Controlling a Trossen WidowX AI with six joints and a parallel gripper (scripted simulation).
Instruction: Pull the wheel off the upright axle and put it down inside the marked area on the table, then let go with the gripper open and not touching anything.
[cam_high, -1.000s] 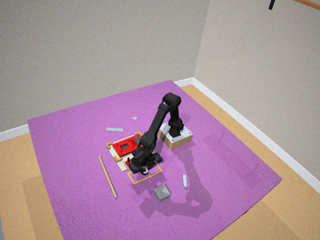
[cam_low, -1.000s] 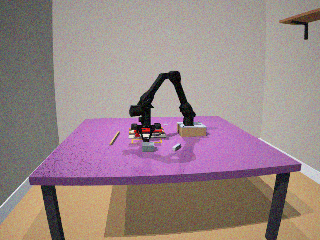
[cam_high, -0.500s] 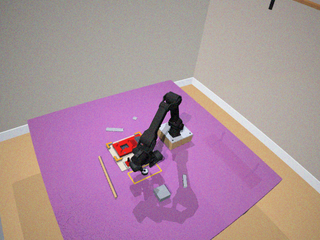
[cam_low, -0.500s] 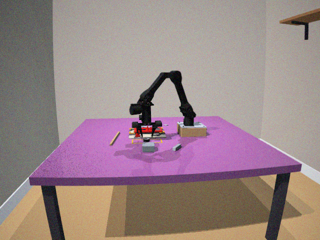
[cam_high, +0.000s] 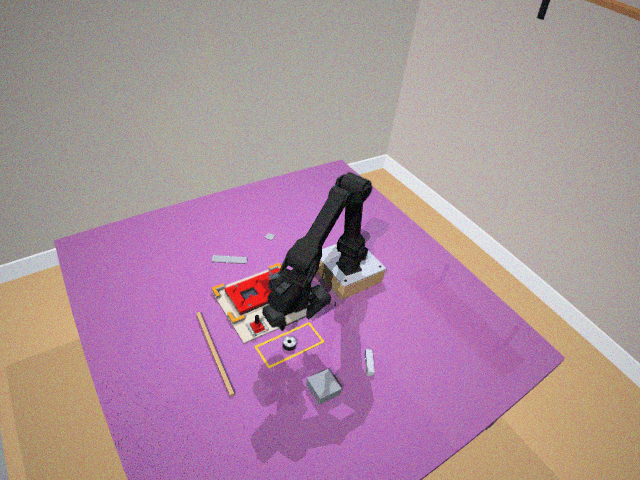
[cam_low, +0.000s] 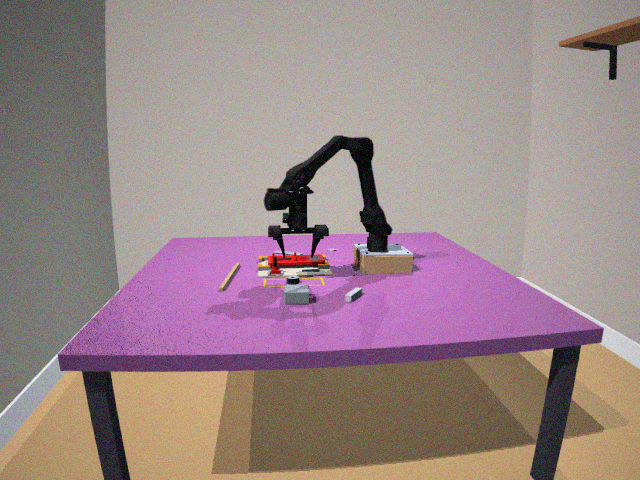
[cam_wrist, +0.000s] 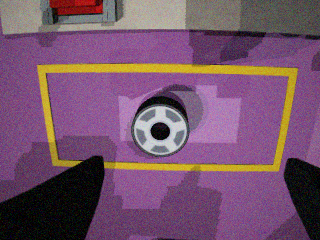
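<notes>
Wheel (cam_high: 289, 343) (cam_low: 293, 280) (cam_wrist: 160, 130): one, black with pale spoked face, inside yellow rectangle (cam_high: 262, 357) (cam_low: 265, 283) (cam_wrist: 165, 68) on bench (cam_high: 170, 268) (cam_low: 330, 349) (cam_wrist: 20, 120). Jaws (cam_high: 298, 316) (cam_low: 298, 257): wide apart, holding nothing.

Camera arrangement: top, exterior and wrist views.
The top view looks steeply down from a high corner onto my whole arm and most of the table (cam_high: 155, 248) (cam_low: 330, 330); the exterior view faces the table front from farther off, slightly above its surface. The wrist view looks down past my fingertips, close in. All three share the yellow marked area (cam_high: 262, 357) (cam_low: 264, 283) (cam_wrist: 167, 68).
</notes>
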